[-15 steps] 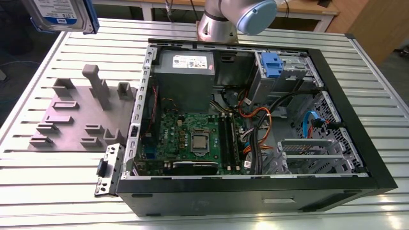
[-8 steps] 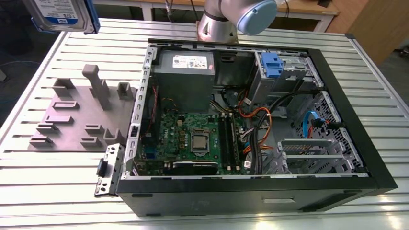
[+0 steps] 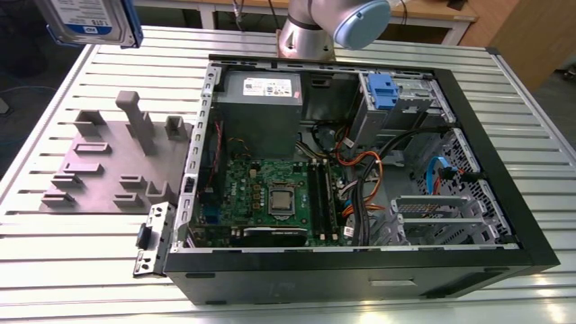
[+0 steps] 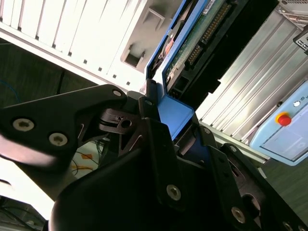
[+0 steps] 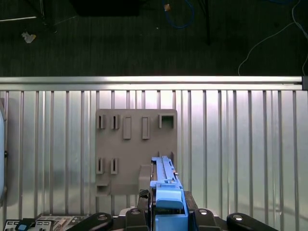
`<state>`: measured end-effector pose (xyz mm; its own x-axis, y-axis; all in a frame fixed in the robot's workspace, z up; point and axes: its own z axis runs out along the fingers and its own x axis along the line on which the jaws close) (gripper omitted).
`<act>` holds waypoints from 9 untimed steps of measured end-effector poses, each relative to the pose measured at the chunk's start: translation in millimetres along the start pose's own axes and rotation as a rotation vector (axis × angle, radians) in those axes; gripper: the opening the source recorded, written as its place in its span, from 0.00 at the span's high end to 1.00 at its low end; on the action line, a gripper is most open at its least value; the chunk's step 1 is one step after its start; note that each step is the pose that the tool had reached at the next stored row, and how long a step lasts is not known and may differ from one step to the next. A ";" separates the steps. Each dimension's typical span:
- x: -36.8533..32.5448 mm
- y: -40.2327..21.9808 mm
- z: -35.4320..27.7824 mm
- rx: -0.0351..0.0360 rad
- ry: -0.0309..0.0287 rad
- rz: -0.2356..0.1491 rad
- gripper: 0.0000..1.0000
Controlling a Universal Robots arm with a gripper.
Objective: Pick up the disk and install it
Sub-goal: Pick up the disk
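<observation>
The flat, silver-grey metal disk [image 3: 85, 19], with a white-and-blue label and a blue plastic carrier around it, hangs in the air at about ten o'clock from the open black steel computer case [image 3: 504, 223] in the exterior view, well clear of the ribbed aluminium table [image 3: 72, 270]. The black metal gripper [image 5: 168, 211] is clamped onto the blue carrier, one finger on each flank, in both wrist views [image 4: 175, 120]. The drive stands edge-on between them [image 5: 163, 178], and its green circuit-board face [image 4: 202, 38] shows in the second wrist view.

Below the disk lies a grey plastic fixture plate with upright slots [image 3: 108, 162], at nine o'clock from the case and just beside it. Inside the case, a grey power-supply box [image 3: 261, 101] sits at eleven o'clock, a green motherboard [image 3: 270, 196] at seven o'clock, and a small blue plastic clip [image 3: 382, 91] at one o'clock. The arm's silver base [image 3: 306, 37] stands at twelve o'clock behind the case.
</observation>
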<state>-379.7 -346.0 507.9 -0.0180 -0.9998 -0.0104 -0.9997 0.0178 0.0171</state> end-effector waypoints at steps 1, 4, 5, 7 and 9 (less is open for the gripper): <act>0.0 -0.6 0.0 0.0000 0.0000 0.000 0.64; 0.0 -2.9 -0.1 0.0000 0.0000 0.000 0.64; -0.1 -3.8 -0.1 -0.0001 0.0000 0.000 0.64; -0.1 -5.7 -0.1 0.0000 0.0000 0.000 0.64; -0.2 -7.2 -0.1 -0.0001 0.0000 0.000 0.64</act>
<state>-372.5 -345.9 507.9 -0.0181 -0.9998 -0.0104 -0.9997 0.0179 0.0172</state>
